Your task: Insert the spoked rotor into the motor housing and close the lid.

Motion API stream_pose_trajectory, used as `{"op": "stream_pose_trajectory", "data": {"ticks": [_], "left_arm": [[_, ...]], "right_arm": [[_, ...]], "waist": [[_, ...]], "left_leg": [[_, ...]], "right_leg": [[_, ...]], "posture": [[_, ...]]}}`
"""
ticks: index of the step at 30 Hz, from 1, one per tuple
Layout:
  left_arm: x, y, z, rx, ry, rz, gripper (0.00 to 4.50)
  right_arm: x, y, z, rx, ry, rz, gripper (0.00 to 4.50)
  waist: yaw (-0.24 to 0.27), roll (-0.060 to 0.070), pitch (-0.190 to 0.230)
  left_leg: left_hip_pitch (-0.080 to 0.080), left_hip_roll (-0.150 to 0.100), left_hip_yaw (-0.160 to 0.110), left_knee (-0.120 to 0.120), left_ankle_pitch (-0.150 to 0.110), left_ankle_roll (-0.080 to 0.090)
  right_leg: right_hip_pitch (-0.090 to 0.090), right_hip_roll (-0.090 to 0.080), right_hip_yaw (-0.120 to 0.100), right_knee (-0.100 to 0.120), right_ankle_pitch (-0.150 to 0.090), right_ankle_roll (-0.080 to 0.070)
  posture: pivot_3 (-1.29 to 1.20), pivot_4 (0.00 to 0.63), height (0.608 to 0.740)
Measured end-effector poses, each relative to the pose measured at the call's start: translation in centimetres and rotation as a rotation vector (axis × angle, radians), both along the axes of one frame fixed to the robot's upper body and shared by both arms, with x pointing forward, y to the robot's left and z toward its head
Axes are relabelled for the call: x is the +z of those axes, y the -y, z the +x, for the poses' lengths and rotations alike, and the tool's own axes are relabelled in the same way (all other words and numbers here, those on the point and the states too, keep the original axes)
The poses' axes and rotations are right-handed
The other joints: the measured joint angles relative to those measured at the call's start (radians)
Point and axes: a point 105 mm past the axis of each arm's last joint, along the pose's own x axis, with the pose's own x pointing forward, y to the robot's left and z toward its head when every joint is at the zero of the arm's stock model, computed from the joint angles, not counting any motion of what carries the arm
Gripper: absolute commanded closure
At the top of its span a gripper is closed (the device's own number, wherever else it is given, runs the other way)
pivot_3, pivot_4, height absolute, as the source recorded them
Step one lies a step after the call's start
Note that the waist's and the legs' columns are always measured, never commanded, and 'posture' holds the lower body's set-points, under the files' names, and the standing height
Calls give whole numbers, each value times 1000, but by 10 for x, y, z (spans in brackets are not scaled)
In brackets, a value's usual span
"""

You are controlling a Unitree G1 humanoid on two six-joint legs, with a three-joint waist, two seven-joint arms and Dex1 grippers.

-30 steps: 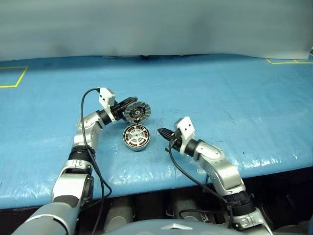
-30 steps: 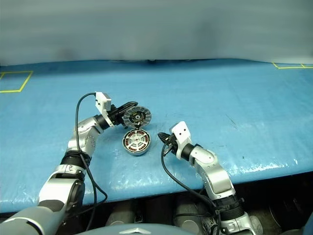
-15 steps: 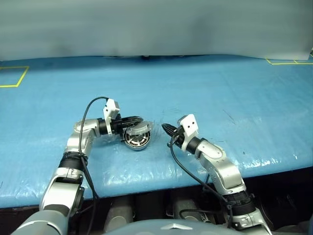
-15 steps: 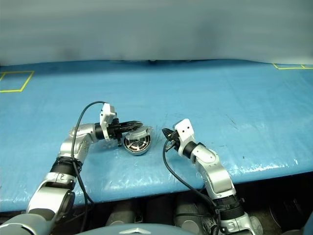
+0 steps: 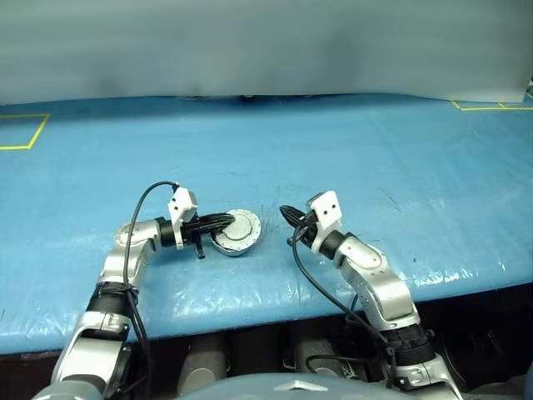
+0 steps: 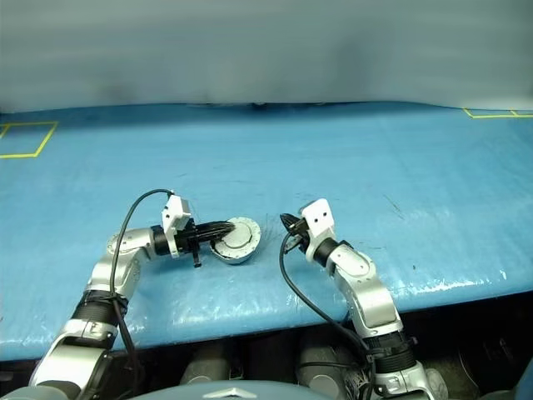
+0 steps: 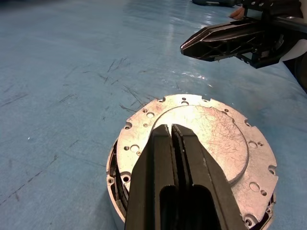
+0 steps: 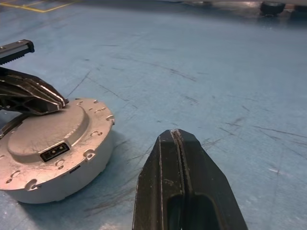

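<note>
At the left, the left gripper was seen low over the blue surface, its fingers clenched together with nothing between them and laid across the top of the lid. The lid was found seated, plain raised circle upward, on the motor housing, which stood on the surface near the front edge; a thin dark gap at the rim suggested that it might not be fully pressed home. The spoked rotor was judged to be inside, hidden beneath the lid. The stack lay directly under the left fingers, so that arm was the nearer one for a downward press. To the right, just beside the housing but apart from it, the right gripper was held with its fingers clenched and empty, pointed past the housing.
</note>
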Motion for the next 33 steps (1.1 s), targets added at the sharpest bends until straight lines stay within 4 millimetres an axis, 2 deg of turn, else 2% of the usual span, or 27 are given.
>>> {"op": "stream_pose_trajectory", "data": {"ticks": [3,8,14,19,23,24,25,28,33], "left_arm": [[-2,-5,-4,75,9,-103,4406],[13,-17,-24,114,93,-216,4406],[6,-24,-52,137,86,-237,4406],[0,-28,-65,163,90,-219,4406],[-7,-25,-70,165,89,-199,4500],[-8,-23,-71,163,91,-193,4500],[-9,-21,-72,159,91,-190,4500],[-12,-15,-74,144,90,-192,4500],[-13,-12,-74,144,86,-198,4500]], "right_arm": [[1,-7,-3,39,7,13,4500],[4,-13,-7,90,28,13,4500],[8,-26,-11,159,60,1,4500],[11,-37,-13,217,85,-18,4500],[9,-44,-14,258,84,-33,3601],[10,-46,-15,274,86,-37,3164],[11,-48,-15,287,91,-40,2956],[15,-55,-16,324,118,-58,1928],[8,-62,-15,350,111,-90,290]], "waist": [[0,0,0],[-1,0,0],[0,1,0],[1,1,1],[1,1,1],[1,1,1],[0,1,1],[1,1,1],[1,1,1]], "left_leg": [[-1,0,0,0,0,0],[-2,0,0,0,0,0],[-1,0,0,0,0,0],[-2,0,0,0,-1,0],[-3,0,1,0,-1,0],[-3,0,1,0,-1,0],[-3,0,1,0,-1,0],[-3,0,1,0,-1,0],[-3,0,1,0,-1,0]], "right_leg": [[-1,0,0,0,0,0],[-1,0,0,0,0,0],[-2,-1,-1,-1,0,-1],[-7,-2,-2,-1,-1,-1],[-8,-2,-2,-1,-1,-1],[-8,-2,-2,-1,-1,-1],[-8,-2,-2,-1,-1,-1],[-8,-2,-2,-1,-1,-1],[-8,-2,-2,-1,-1,-1]], "posture": [[0,150,740],[0,150,740],[0,150,740],[0,150,740],[0,150,740],[0,150,740],[0,150,740],[0,150,740],[0,150,740]]}}
